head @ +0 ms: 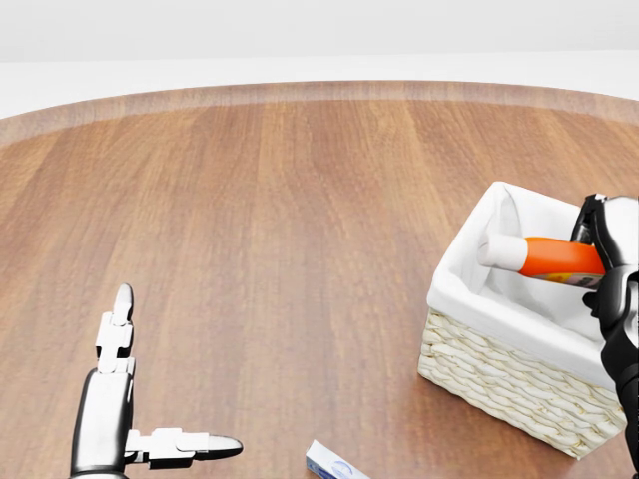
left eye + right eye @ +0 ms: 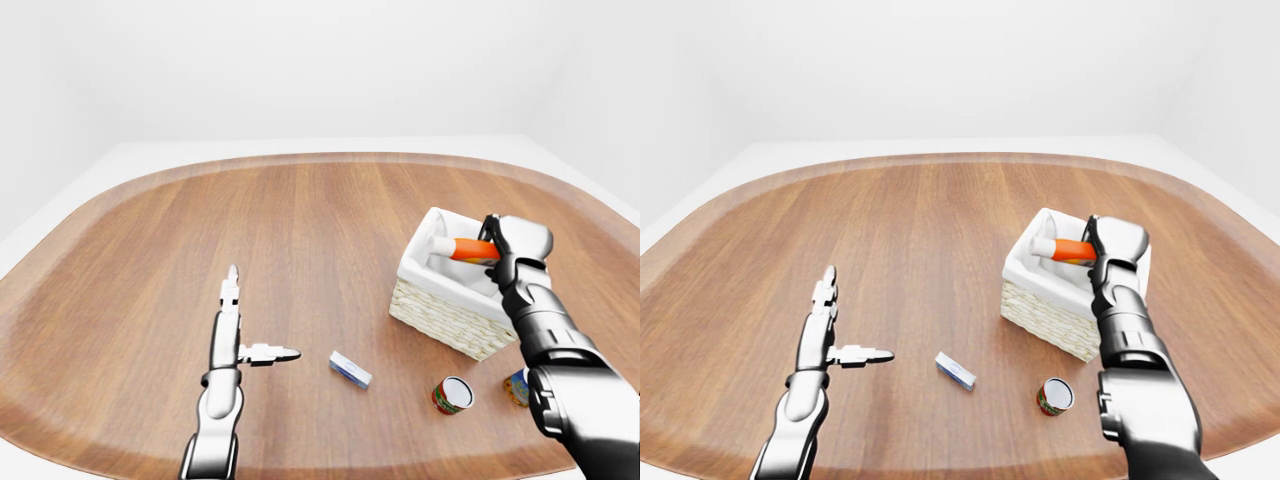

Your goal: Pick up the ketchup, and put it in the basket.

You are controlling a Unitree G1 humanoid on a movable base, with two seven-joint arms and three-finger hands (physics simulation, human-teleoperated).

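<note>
Ketchup [image 1: 554, 258], orange bottle with white cap, lying sideways over basket [image 1: 509, 384], gripped by right hand [image 1: 604, 261], left hand [image 1: 125, 424] splayed.

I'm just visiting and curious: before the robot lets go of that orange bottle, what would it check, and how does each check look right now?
1. Ketchup held by right robot hand: ok, fingers closed round its end.
2. Bottle over the basket opening: ok, lying sideways above the white lining.
3. Bottle touching the basket's bottom: cannot tell.
4. Left robot hand out of the way: ok, open over the table, far left of the basket.
5. Small box and can apart from the basket: ok.
</note>
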